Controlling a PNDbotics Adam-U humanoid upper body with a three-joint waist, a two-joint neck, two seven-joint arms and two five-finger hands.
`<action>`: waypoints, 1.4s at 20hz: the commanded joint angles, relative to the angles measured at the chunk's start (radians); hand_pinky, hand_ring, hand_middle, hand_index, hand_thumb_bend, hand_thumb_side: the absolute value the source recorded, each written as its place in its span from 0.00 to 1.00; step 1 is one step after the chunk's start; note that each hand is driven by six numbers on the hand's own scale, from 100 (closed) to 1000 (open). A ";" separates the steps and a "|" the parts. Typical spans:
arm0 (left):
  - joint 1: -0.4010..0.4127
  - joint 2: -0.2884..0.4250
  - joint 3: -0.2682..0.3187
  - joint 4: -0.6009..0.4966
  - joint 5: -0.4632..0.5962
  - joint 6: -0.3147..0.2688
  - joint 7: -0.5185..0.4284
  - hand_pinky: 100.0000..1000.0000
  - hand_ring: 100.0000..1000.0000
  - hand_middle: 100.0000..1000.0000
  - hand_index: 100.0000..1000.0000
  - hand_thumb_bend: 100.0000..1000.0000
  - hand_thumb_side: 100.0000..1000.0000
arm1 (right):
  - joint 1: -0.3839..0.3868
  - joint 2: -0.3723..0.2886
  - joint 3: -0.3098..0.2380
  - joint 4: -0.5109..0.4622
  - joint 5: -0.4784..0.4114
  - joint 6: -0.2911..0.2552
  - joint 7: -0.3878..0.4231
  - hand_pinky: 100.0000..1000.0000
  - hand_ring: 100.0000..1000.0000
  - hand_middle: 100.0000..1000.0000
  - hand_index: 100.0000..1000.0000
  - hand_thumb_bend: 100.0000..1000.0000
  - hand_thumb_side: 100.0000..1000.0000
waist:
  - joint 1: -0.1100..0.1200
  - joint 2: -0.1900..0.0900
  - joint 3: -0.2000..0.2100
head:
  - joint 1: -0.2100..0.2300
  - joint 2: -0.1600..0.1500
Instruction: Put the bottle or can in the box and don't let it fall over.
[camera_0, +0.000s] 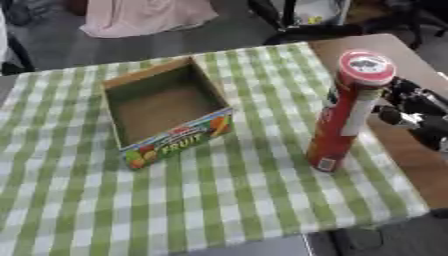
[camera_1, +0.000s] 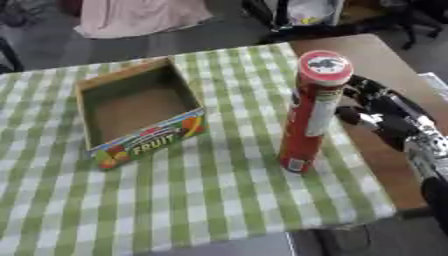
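We see the tall red can (camera_1: 311, 112) standing upright at centre right of the bench (camera_1: 201, 200), our right hand (camera_1: 378, 116) just beside its right flank with fingers spread, and the empty box (camera_1: 131, 107) to its left.

Only the right robot hand (camera_1: 381, 117) shows, coming in from the right edge on a black arm with silver joints. It hovers at mid height, with the forearm running down toward the lower right corner. Its fingers (camera_1: 360, 86) reach up and to the left, slightly bent and spread, open and holding nothing. The thumb (camera_1: 348, 116) juts out lower down, apart from them. The left robot hand appears in neither view.
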 joint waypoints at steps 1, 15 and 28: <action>-0.010 0.024 0.005 -0.010 0.001 -0.001 -0.005 0.72 0.77 0.71 0.79 0.70 0.58 | -0.015 -0.017 -0.003 -0.024 -0.004 -0.001 0.005 0.73 1.00 1.00 0.92 0.71 0.22 | -0.003 -0.005 0.002 | -0.003 0.000; -0.007 0.019 0.005 -0.009 0.003 -0.001 -0.005 0.72 0.76 0.71 0.79 0.70 0.58 | -0.032 -0.005 0.010 -0.029 0.004 0.010 -0.009 0.73 1.00 1.00 0.92 0.71 0.22 | -0.003 -0.003 0.006 | -0.007 0.000; -0.005 0.018 0.006 -0.009 0.004 -0.001 -0.006 0.72 0.76 0.71 0.79 0.69 0.58 | -0.039 0.011 0.025 -0.036 -0.006 0.014 0.013 0.73 1.00 1.00 0.91 0.71 0.23 | -0.002 -0.001 0.008 | -0.012 0.000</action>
